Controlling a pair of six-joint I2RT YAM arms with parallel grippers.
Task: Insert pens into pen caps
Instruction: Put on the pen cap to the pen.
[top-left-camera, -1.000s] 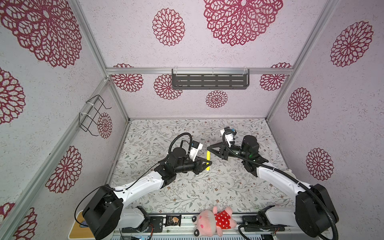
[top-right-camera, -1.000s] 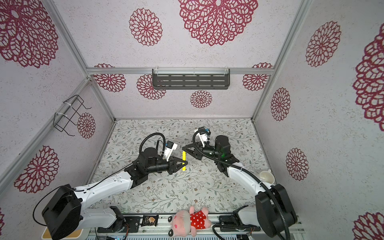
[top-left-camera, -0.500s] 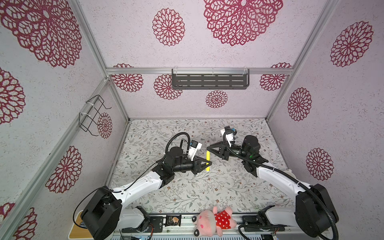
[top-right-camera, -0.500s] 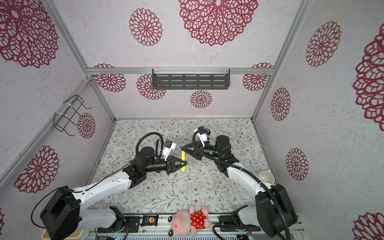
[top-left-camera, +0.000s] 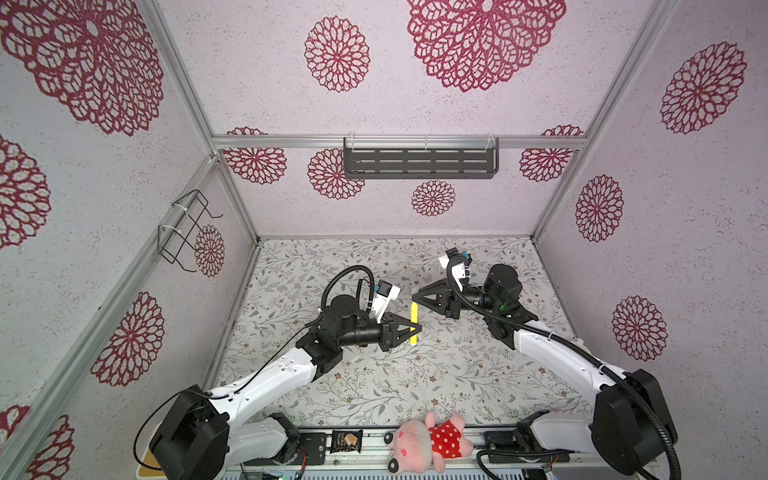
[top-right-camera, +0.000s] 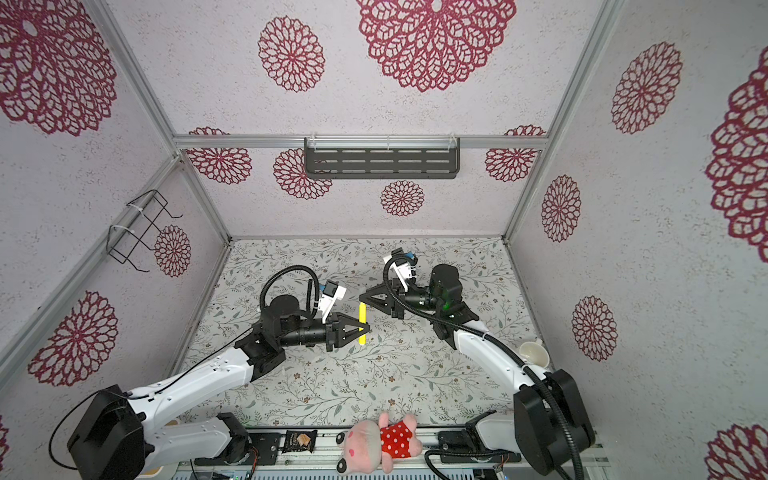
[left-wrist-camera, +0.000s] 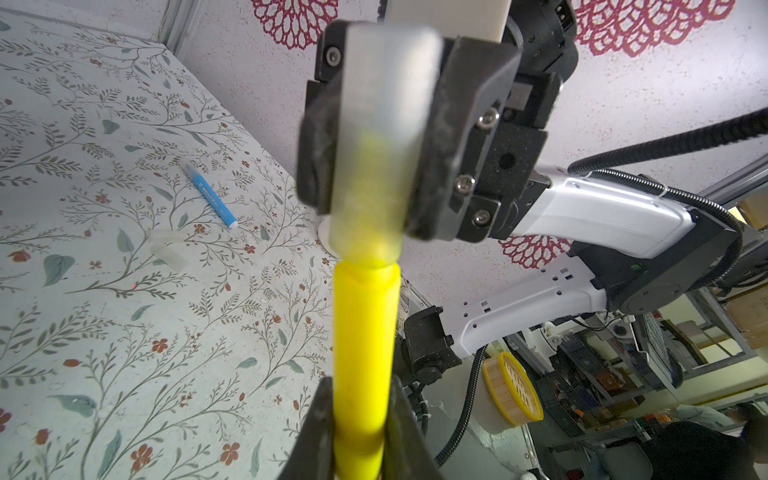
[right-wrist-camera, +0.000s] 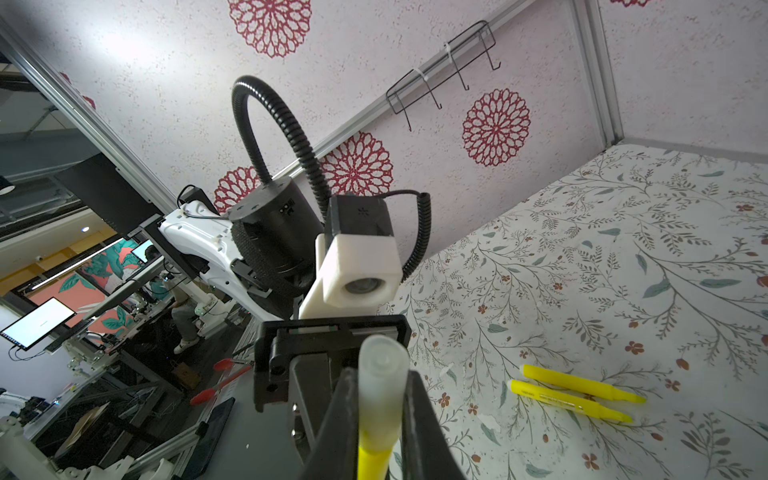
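Over the last second both grippers have risen a little. Both have also moved a little sideways, while the yellow pen (left-wrist-camera: 363, 332) stays nose-first in the whitish cap (left-wrist-camera: 374, 145). The joining therefore looks under way, though the pen's shoulder showing at the cap's mouth suggests it is not fully seated. The left pincer (top-left-camera: 417, 328) is clamped on the pen's barrel and the right pincer (top-left-camera: 414, 296) on the cap, both arms reaching inward, tip to tip, above the middle of the surface (top-left-camera: 374, 386).
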